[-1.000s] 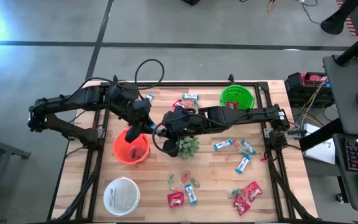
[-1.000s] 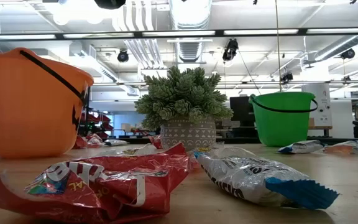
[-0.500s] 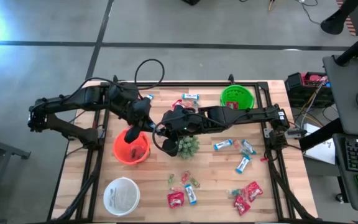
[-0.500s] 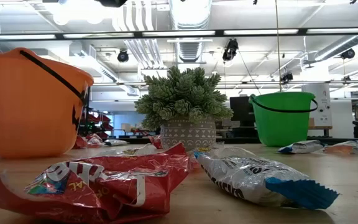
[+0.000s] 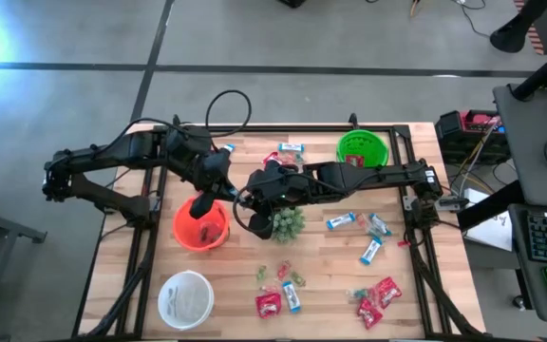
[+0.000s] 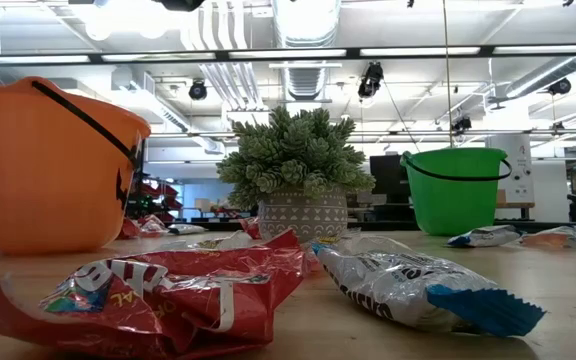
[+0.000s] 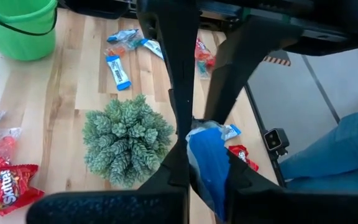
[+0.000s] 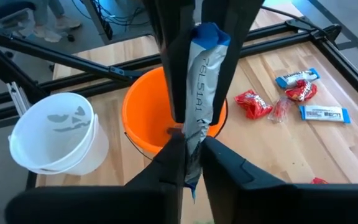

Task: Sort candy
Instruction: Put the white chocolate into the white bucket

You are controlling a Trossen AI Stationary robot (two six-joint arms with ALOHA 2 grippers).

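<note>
From above, the left gripper and the right gripper are seen meeting just beside the far rim of the orange bucket, with the potted plant close by. More candy is scattered over the near and right part of the table; a green bucket stands at the far side and a white bucket at the near left corner.

At table height neither gripper is in sight. A red packet and a silver-and-blue bar lie nearest the camera, with the orange bucket, the plant and the green bucket behind them.

From the left wrist, that arm's fingers are seen pinched tight on the blue end of a wrapped bar — held in the air above the table, beside the plant.

From the right wrist, the same bar is seen standing upright between the right fingers, which are nearly closed against its silver wrapper — to one side of the orange bucket, the white bucket beside it.
</note>
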